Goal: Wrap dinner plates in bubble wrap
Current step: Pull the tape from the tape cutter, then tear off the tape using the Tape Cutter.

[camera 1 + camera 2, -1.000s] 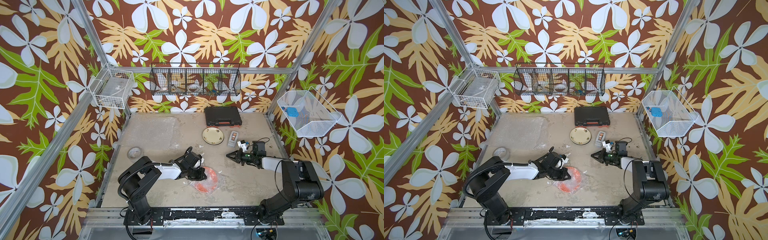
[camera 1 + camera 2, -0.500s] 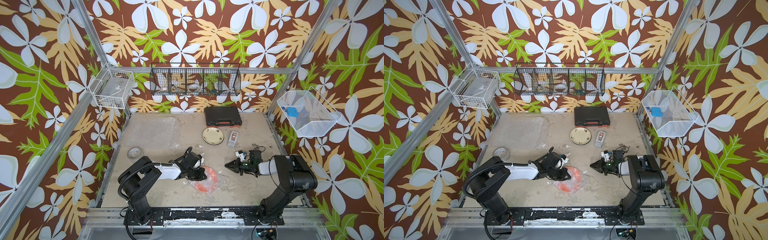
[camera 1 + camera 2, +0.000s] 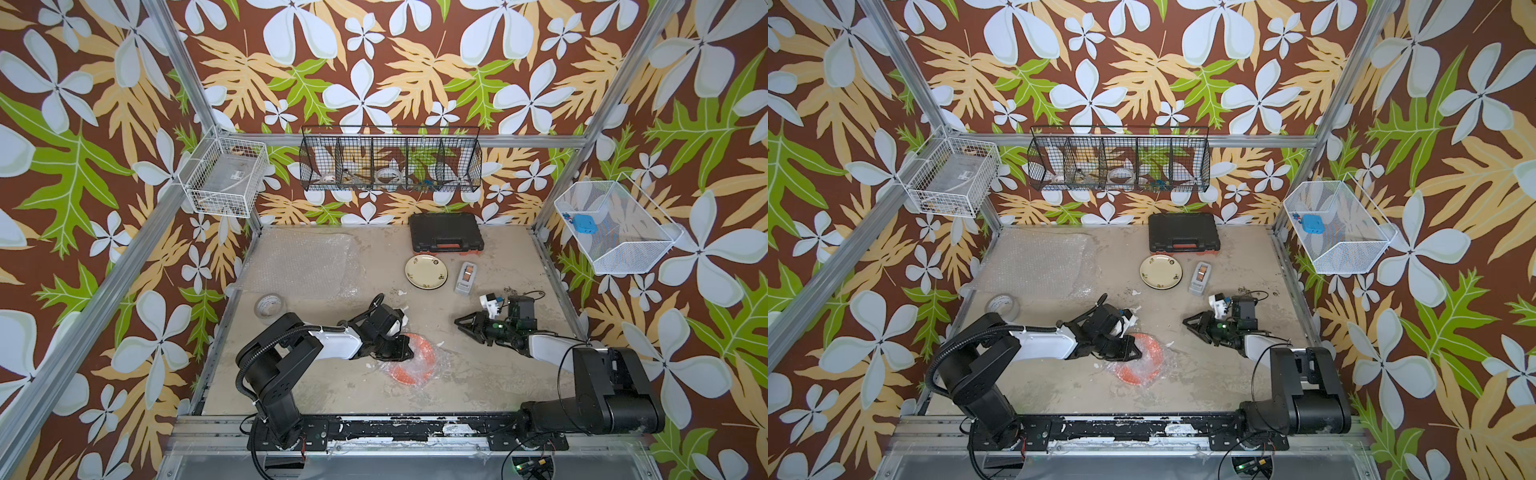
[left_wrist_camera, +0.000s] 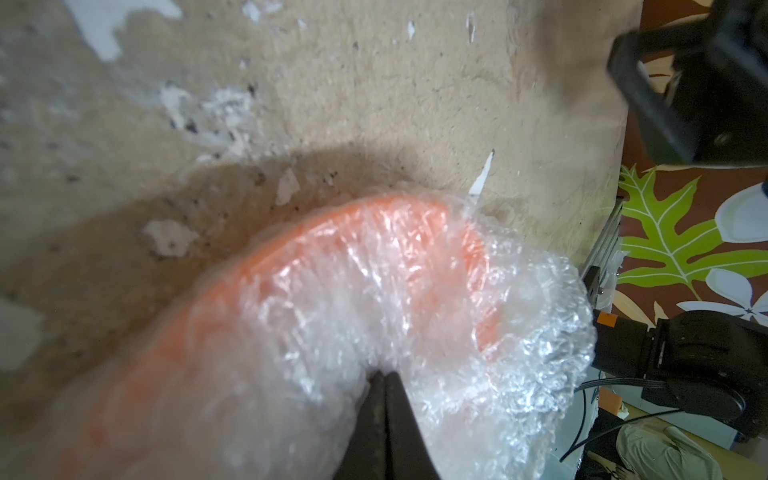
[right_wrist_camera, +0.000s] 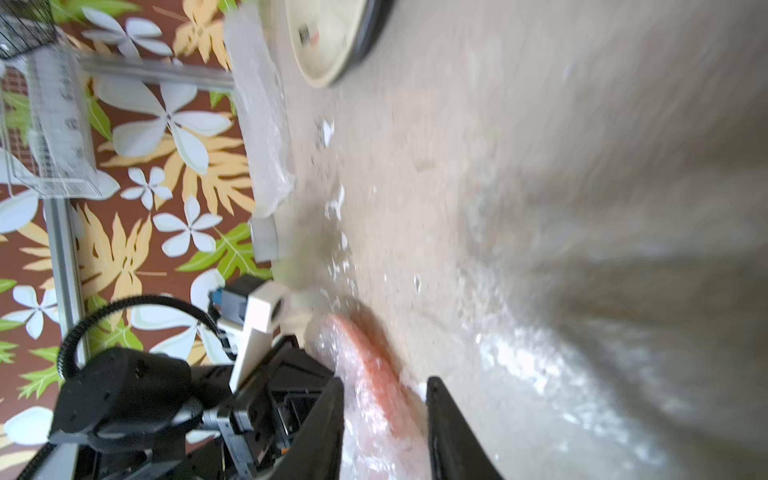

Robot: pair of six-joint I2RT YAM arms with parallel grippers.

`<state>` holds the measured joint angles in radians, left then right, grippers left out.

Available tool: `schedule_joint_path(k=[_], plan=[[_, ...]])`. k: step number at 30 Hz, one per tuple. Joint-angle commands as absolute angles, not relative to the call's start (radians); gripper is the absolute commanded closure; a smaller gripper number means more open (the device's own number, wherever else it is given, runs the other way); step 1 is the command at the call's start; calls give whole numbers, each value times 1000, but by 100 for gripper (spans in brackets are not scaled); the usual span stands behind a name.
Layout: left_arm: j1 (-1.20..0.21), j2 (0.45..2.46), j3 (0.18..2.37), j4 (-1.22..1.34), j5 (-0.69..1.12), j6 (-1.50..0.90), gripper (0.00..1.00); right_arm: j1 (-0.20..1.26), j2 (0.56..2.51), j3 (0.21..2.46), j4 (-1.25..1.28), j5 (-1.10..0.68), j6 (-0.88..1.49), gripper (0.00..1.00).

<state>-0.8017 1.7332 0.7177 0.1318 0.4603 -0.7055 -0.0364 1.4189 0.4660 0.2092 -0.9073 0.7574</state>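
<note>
We see the orange plate (image 3: pixel 417 362) lying on the desk (image 3: pixel 478 374) a little left of the middle, nearer the front rail than the back wall, with crumpled bubble wrap (image 3: pixel 436 356) over it. The wrap's loose edge spills past the plate's rim on the side facing the right arm, and the far arc of the rim shows orange through the plastic. The left gripper (image 3: pixel 409 352) is clenched, its tips down on the plate's left part. In the left wrist view the closed tips (image 4: pixel 384 376) press into puckered wrap, and we cannot tell whether a fold is pinched between them. The right gripper (image 3: pixel 459 322) is released, its jaws standing apart with nothing between them. It points at the wrapped plate from the right, and a strip of bare desk separates it from the wrap's edge. The desk is also bare between the plate and the front rail and across the front right. Toward the back, the cream plate (image 3: pixel 427 271) lies flat just beside a tape dispenser (image 3: pixel 466 277) and near a black case (image 3: pixel 446 237) against the back edge. A spare sheet of bubble wrap (image 3: pixel 299 262) lies flat in the back left corner, its side along the desk's left edge. A tape roll (image 3: pixel 270 306) sits just in front of it, close to that edge
</note>
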Motion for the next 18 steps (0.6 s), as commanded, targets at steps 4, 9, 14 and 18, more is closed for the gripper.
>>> schedule_joint_path(k=[4, 9, 14, 18], plan=[[-804, 1756, 699, -128, 392, -699, 93, -147, 1517, 596, 240, -917, 638, 63], [-804, 1758, 703, -130, 395, -699, 93, -163, 1641, 676, 338, -922, 661, 60], [-804, 1759, 703, -128, 395, -698, 93, -160, 1744, 711, 432, -965, 687, 60], [-804, 1762, 704, -125, 396, -703, 93, -161, 1793, 729, 466, -988, 698, 56]])
